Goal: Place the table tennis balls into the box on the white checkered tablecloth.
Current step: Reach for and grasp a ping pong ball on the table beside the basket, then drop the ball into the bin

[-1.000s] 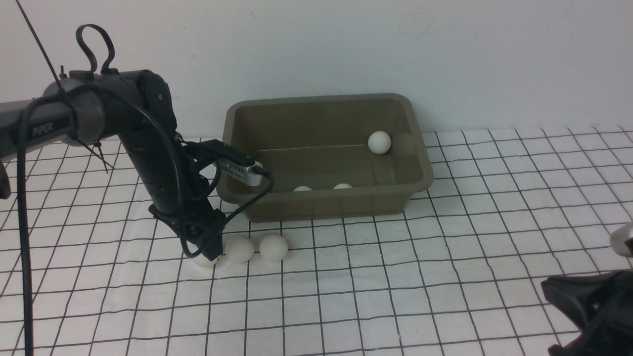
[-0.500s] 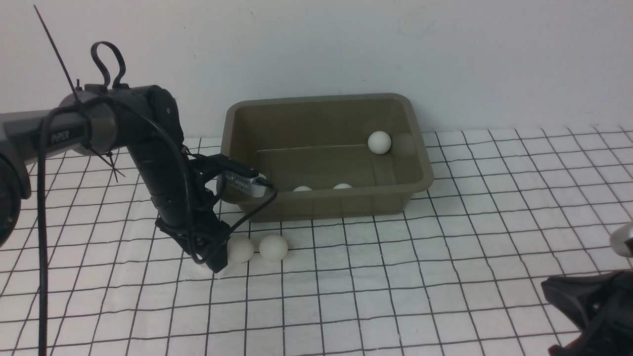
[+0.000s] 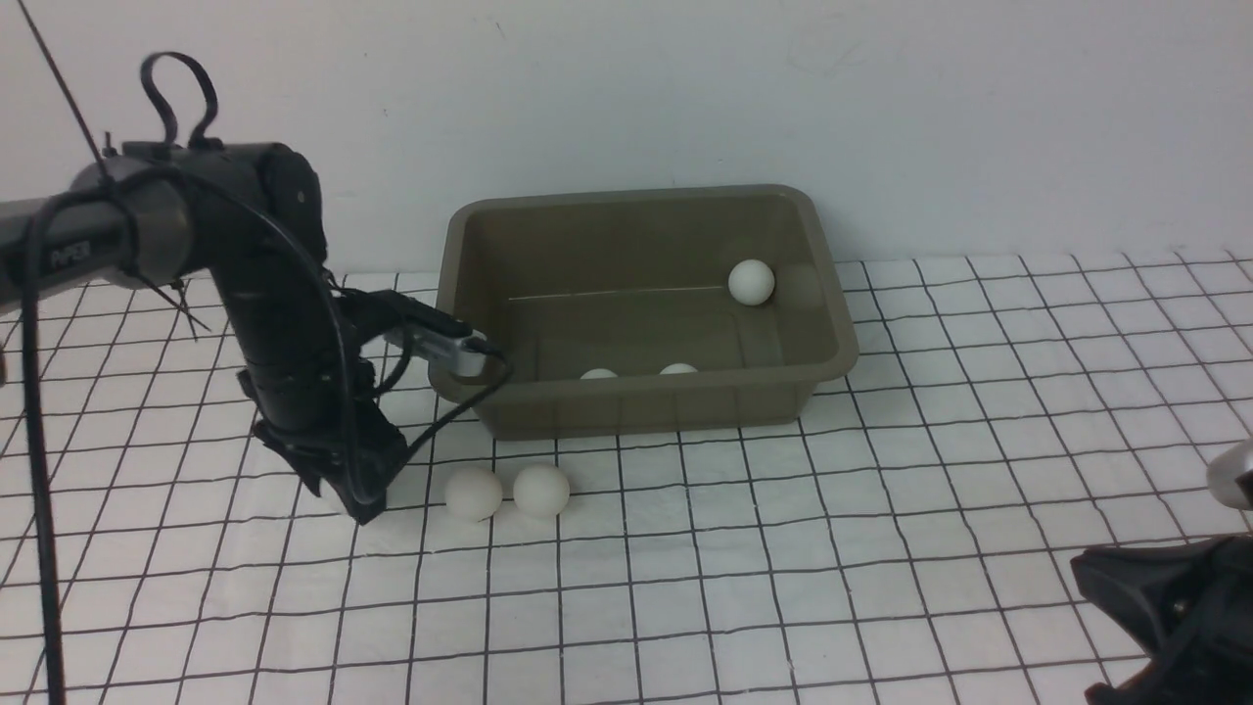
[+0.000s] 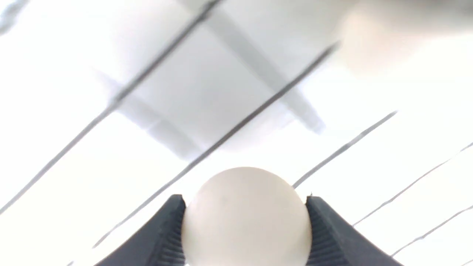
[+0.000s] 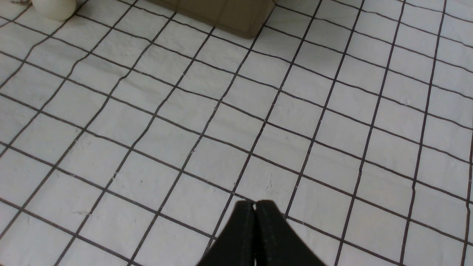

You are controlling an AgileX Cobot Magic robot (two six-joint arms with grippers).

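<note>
Left wrist view: left gripper (image 4: 244,201) clamps a table tennis ball (image 4: 245,225) near the box (image 3: 636,416)

Both dark ribbed fingers (image 4: 166,242) press against the sides of that ball, so the jaws are closed around it at about its own width. Blurred grid lines of the white checkered tablecloth (image 3: 783,548) lie beyond it. In the front view the gripper is off the box's near left corner, on the robot's side, pointing down toward the cloth. The clamped ball is hidden behind the fingers there, and whether it rests on the cloth or hangs clear of it cannot be told.

Two more balls lie on the cloth just in front of the box's near wall, toward its left end. A first loose ball (image 3: 474,493) is the closer one to the gripper but apart from it. A second loose ball (image 3: 541,490) sits right beside the first, on the side away from the gripper.

Inside the box, a corner ball (image 3: 751,282) sits by the right wall near the far right corner. Only the tops of a left rim ball (image 3: 598,373) and a right rim ball (image 3: 677,369) show above the near rim, around the middle of that wall.

In the right wrist view the right gripper (image 5: 255,206) has its jaws pressed together with nothing between them. It is over bare cloth well out from the box's near right corner
</note>
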